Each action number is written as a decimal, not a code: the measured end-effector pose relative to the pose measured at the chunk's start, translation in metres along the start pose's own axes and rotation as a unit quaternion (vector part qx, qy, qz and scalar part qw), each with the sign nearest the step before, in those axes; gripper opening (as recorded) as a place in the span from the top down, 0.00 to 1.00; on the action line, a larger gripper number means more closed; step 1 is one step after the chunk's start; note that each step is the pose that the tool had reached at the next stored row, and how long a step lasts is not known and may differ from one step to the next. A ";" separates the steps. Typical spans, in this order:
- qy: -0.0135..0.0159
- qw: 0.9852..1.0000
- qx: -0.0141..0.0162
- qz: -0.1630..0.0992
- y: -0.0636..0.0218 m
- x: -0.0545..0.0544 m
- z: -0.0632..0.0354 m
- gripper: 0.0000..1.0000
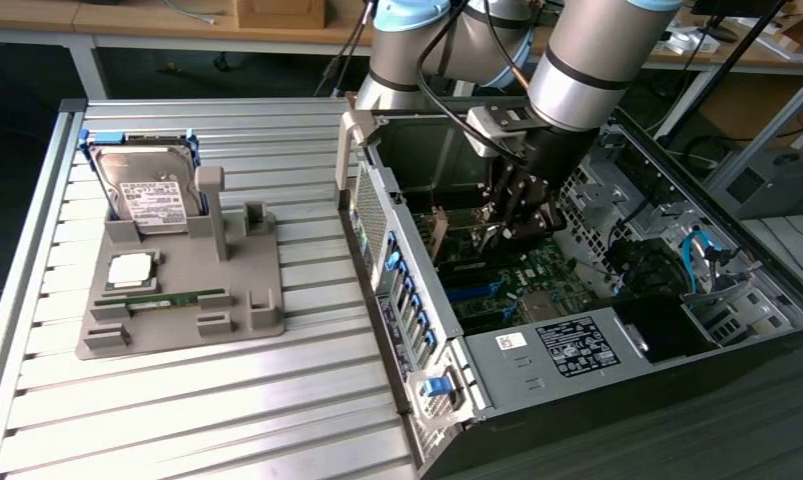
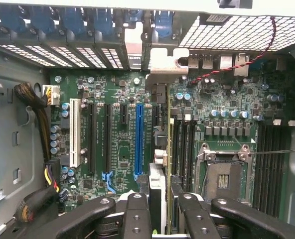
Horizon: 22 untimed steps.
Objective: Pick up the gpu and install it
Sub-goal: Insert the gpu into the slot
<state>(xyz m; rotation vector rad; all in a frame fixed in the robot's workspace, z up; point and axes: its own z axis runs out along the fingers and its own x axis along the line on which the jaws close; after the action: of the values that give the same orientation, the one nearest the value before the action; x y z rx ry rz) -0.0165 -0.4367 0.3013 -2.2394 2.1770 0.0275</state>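
Observation:
My gripper (image 1: 511, 228) is down inside the open computer case (image 1: 408, 300), just above the motherboard (image 1: 561, 270). Its fingers (image 2: 137, 214) stand shut on the gpu (image 2: 158, 191), a thin dark card seen edge-on in the wrist view. The card's silver bracket (image 2: 163, 63) is still short of the case's rear slot openings. The card runs alongside the long blue slot (image 2: 139, 137), a little to the side of it toward the processor socket (image 2: 222, 177). I cannot tell whether its edge is seated in a slot.
A grey fixture (image 1: 174, 300) on the slatted table holds a hard drive (image 1: 148, 195), a processor chip (image 1: 132, 268) and a green RAM stick (image 1: 174, 298). A cable bundle (image 2: 35, 107) runs along the case wall. Drive bays (image 1: 668, 290) crowd the case's far side.

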 end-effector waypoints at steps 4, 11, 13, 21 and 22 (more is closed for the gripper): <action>0.000 1.000 0.000 0.000 0.0001 0.001 0.0002 0.73; 0.000 1.000 0.000 0.000 0.0002 0.003 0.0007 0.73; 0.000 1.000 0.000 0.000 0.0003 0.003 0.0009 0.73; 0.000 1.000 0.000 0.000 0.0006 0.004 0.0016 0.73; 0.000 1.000 0.000 0.000 0.0007 0.005 0.0018 0.73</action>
<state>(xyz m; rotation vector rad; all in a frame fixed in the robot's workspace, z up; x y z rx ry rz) -0.0170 -0.4413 0.2995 -2.2394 2.1770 0.0276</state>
